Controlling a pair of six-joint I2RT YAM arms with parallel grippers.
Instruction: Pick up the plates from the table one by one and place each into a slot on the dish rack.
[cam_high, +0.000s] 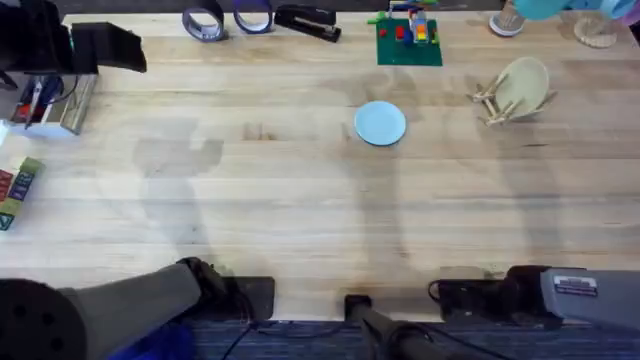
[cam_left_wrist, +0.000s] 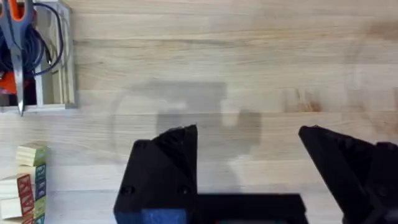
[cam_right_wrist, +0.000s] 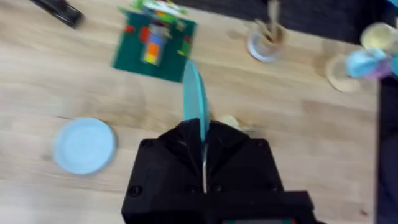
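My right gripper (cam_right_wrist: 202, 134) is shut on the bright teal-blue plate (cam_right_wrist: 194, 93), held upright and edge-on above the table. Just behind the fingers peeks a sliver of the cream-yellow plate (cam_right_wrist: 230, 121). The pale light blue plate (cam_high: 380, 123) (cam_right_wrist: 84, 145) lies flat on the table (cam_high: 300, 180), left of the dish rack (cam_high: 497, 103). The rack stands at the right back with the cream-yellow plate (cam_high: 526, 82) leaning in it. My left gripper (cam_left_wrist: 249, 146) hangs open over bare wood, nothing between its fingers (cam_left_wrist: 177, 149).
A green toy-brick baseplate (cam_high: 408, 42) sits behind the pale plate. Tape rolls (cam_high: 205, 22) and a stapler (cam_high: 310, 22) line the back edge. A wooden box with scissors (cam_left_wrist: 37, 56) and toy blocks (cam_left_wrist: 25, 180) stand at the left. Coasters (cam_right_wrist: 342, 74) lie at the back right.
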